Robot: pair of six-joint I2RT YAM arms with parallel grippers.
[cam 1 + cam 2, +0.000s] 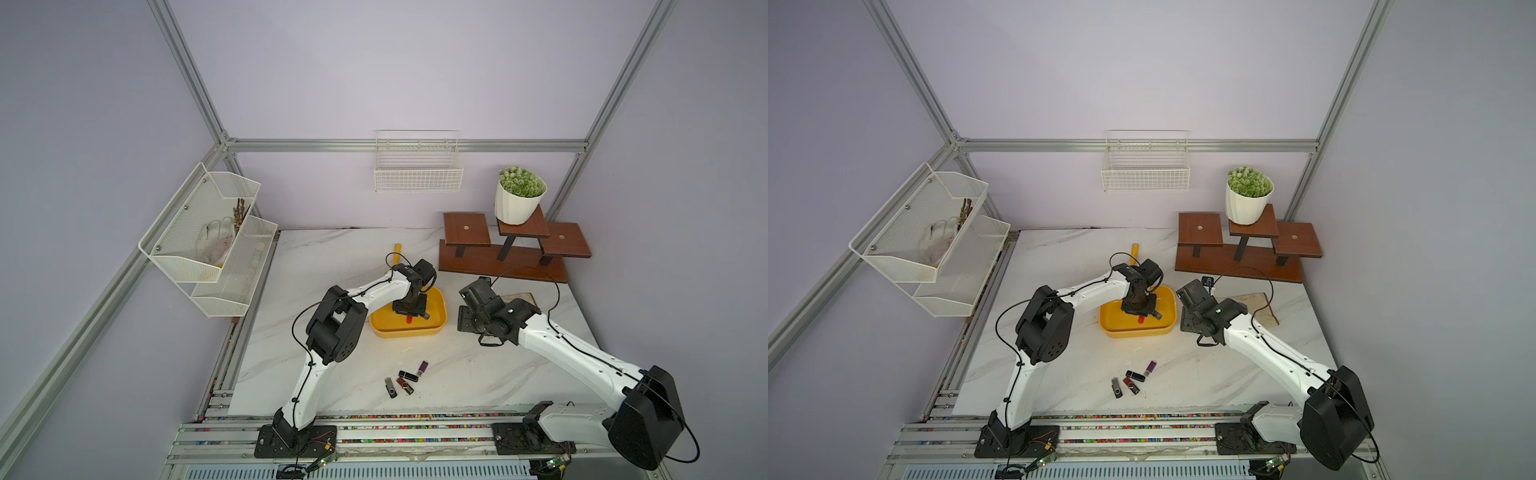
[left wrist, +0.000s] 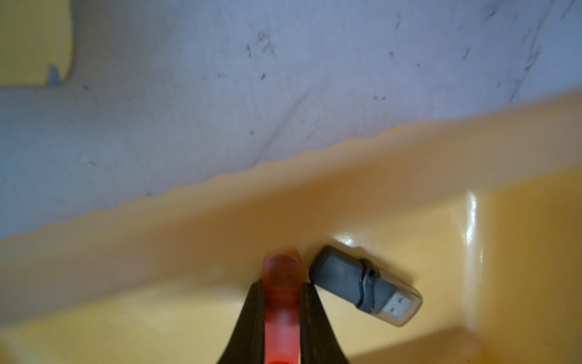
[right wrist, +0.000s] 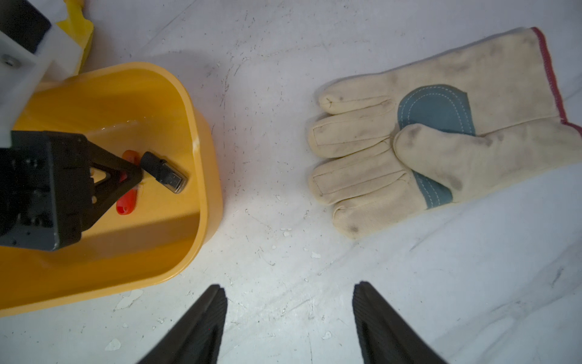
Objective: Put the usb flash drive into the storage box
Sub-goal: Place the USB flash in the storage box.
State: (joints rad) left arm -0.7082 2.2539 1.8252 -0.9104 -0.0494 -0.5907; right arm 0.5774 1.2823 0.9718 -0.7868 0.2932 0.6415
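The left gripper (image 2: 280, 286) is down inside the box (image 1: 407, 331), jaws clamped on the red drive (image 2: 281, 264), which sits low between the walls. Whether it touches the floor cannot be told. A black drive (image 2: 362, 283) lies on the box floor just beside it at 3 o'clock, near the corner. At 3 o'clock of the box the right gripper (image 3: 287, 285) hangs with jaws apart over bare table (image 1: 478, 365), between the rim and a glove (image 3: 441, 132). Four drives (image 1: 404, 384) lie at 6 o'clock, well apart from the box, with clear marble between.
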